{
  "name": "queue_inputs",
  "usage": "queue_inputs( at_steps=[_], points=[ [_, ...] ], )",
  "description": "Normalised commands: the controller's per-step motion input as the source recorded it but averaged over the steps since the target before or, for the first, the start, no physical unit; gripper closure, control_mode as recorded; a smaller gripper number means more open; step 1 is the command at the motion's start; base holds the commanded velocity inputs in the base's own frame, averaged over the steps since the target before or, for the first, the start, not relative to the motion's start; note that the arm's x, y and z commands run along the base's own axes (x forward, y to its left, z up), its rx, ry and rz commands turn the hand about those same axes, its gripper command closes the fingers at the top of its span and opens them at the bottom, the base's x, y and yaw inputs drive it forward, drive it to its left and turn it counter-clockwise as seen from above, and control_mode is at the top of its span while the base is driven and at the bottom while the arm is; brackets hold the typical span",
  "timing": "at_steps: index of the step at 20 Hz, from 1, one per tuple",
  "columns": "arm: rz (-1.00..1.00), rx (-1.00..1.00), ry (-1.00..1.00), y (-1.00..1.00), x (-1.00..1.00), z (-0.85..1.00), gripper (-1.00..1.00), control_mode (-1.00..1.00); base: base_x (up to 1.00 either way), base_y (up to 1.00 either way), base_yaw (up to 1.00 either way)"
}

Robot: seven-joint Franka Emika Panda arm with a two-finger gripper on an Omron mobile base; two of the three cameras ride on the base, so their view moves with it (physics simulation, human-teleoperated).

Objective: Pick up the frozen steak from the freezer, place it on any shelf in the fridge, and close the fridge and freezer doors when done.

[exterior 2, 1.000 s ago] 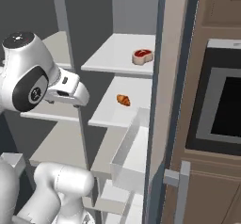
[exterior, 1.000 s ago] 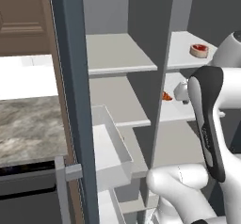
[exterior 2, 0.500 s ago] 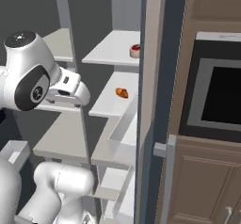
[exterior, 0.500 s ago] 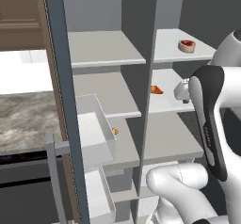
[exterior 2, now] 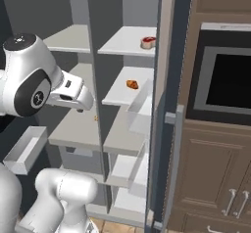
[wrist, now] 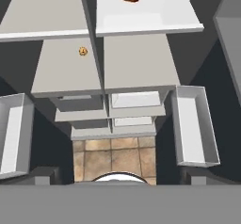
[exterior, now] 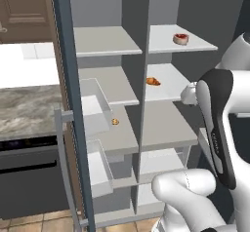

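Steak [exterior: 180, 38] on top right shelf [exterior: 195, 45] — gripper [exterior 2: 81, 104] mid-height, apart, finger state unclear.

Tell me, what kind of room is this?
It looks like a kitchen. A big fridge stands open, with food such as a steak on its shelves. Beside it are a built-in oven, brown wooden cabinets and a stone counter.
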Motion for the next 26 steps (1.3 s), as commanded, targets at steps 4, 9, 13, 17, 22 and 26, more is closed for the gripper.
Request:
queue_inputs(
  at_steps=[4, 9, 13, 17, 22, 26],
  points=[
    [0.0, 0.0, 0.0, 0.0, 0.0, 0.0, -1.0, 1.0, -0.41, 0.12, 0.0],
    [0.0, 0.0, 0.0, 0.0, 0.0, 0.0, -1.0, 1.0, -0.33, 0.14, 0.0],
    [0.0, 0.0, 0.0, 0.0, 0.0, 0.0, -1.0, 1.0, -0.4, 0.22, 0.0],
    [0.0, 0.0, 0.0, 0.0, 0.0, 0.0, -1.0, 1.0, -0.34, 0.29, 0.0],
    [0.0, 0.0, 0.0, 0.0, 0.0, 0.0, -1.0, 1.0, -0.2, 0.42, 0.0],
    [0.0, 0.0, 0.0, 0.0, 0.0, 0.0, -1.0, 1.0, -0.38, 0.29, 0.0]
  ],
)
